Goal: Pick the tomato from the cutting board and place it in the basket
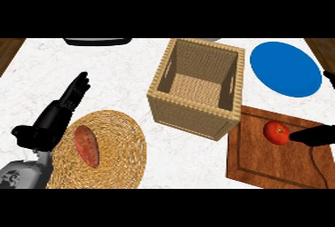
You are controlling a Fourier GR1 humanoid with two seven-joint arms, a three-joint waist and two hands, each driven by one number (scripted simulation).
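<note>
Okay, tomato [277,132] sits on the cutting board [262,166], upper middle of it, right of the basket [196,84]. My right hand [317,135] comes in from the right edge, a dark fingertip touching the tomato's right side; can't tell whether it's open or curled. My left hand [62,108] rests at left, fingers straight, holding nothing, beside the woven mat [121,146] with a sweet potato [86,145] on it. Blue plate [286,68] sits behind the board on the table [118,75].
</note>
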